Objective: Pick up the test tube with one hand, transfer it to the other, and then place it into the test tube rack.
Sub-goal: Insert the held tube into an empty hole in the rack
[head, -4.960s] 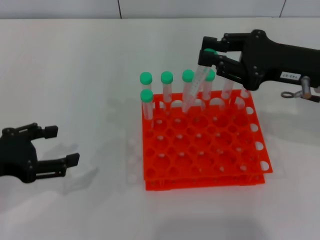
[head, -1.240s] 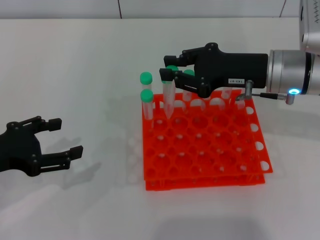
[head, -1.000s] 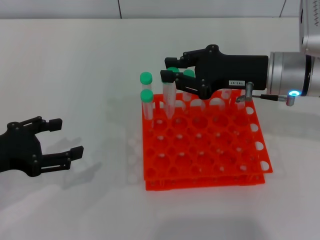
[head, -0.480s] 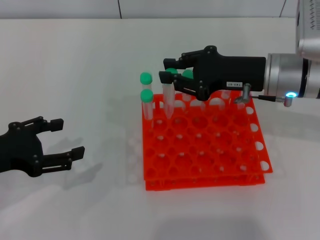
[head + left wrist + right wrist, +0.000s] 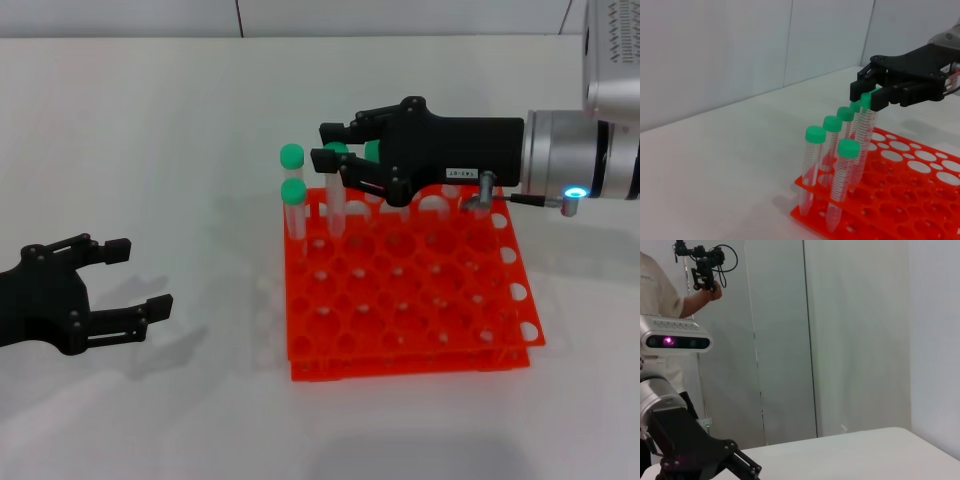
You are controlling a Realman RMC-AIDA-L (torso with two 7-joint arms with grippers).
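Nearest in the head view, the left end effector (image 5: 128, 278) is parked low over the counter (image 5: 150, 130) at the near left, well apart from the test tube rack (image 5: 410, 290); its two fingers are spread apart and nothing is held between them.

Farther back, the orange-red rack is seen resting on the counter, with green-capped tubes standing along its far rows and at its far left corner, such as the corner tube (image 5: 292, 205).

Above the far rows, the right end effector (image 5: 335, 168) is held level, reaching in from the right with its silver arm and blue light trailing behind. Its fingers are clamped on the test tube's green cap, as is shown more plainly in the left wrist view (image 5: 863, 134). The tube hangs nearly upright, its lower end at or just inside a hole of the rack's far rows, just beside the neighbouring tubes.

The placing step is judged to be in hand. For it to be done well, the tube should be kept vertical and centred over one hole, then lowered straight so both tiers are threaded without the rim being caught. The neighbouring caps should not be brushed, and the grip should be released only once the tube is supported.
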